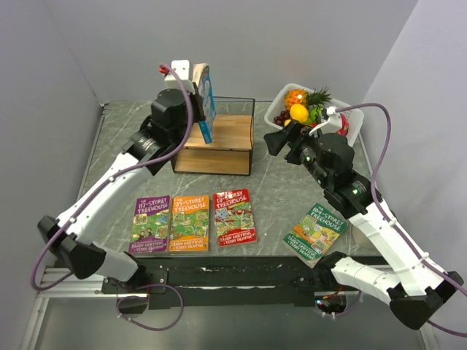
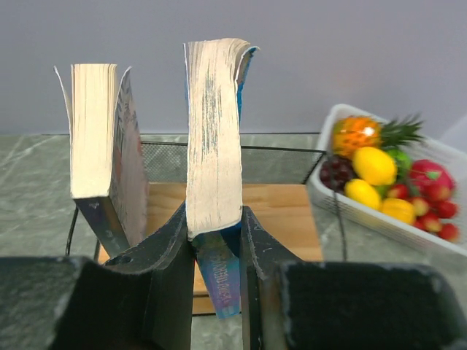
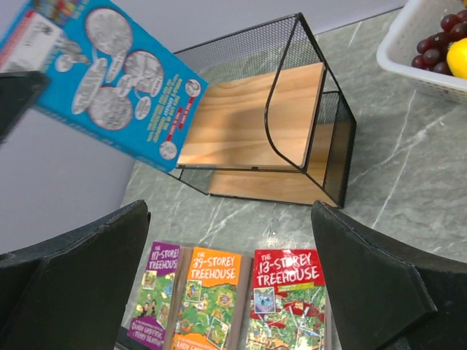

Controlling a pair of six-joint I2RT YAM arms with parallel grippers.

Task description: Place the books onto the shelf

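Note:
My left gripper [image 1: 191,91] [image 2: 215,240] is shut on a blue book [image 1: 208,103] [image 2: 213,138] [image 3: 109,80], held upright, page edges up, over the left end of the shelf [image 1: 230,135] [image 2: 281,211] [image 3: 248,109]. A second book [image 2: 98,146] stands upright just to its left. On the table in front lie purple [image 1: 150,224], orange [image 1: 190,223], red [image 1: 234,216] and green [image 1: 316,232] books. My right gripper [image 1: 271,142] [image 3: 230,292] hangs open and empty to the right of the shelf, looking down on the purple, orange and red books.
A white basket [image 1: 352,130] [image 2: 379,219] [image 3: 408,51] of toy fruit stands at the back right, close behind the right wrist. Grey walls close in the back and both sides. The shelf has a black wire-mesh frame.

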